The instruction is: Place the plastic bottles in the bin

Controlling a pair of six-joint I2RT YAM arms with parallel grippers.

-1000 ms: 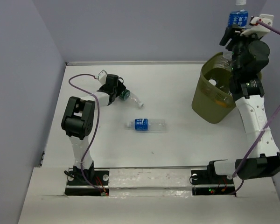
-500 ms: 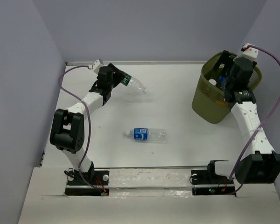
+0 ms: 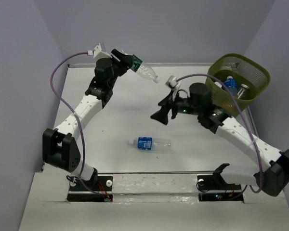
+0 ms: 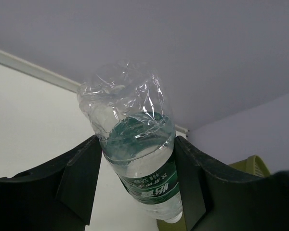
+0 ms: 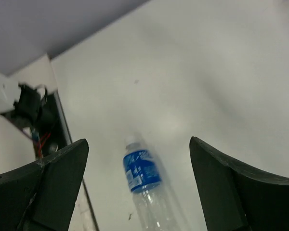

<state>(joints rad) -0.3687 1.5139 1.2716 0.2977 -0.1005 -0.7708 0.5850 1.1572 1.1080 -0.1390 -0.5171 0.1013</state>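
One pickup is in hand. The left gripper (image 3: 133, 63) clamps the green bottle (image 3: 145, 73), held off the desk (image 3: 111, 125) at 11 o'clock. It likely next needs to swing to the bin (image 3: 260, 72) at 2 o'clock and release over the rim. The right gripper (image 3: 164, 110), jaws wide and empty, hangs above the blue bottle (image 3: 151, 143) lying toward 6 o'clock and probably needs to descend. The bin already holds at least two bottles (image 3: 230, 85).
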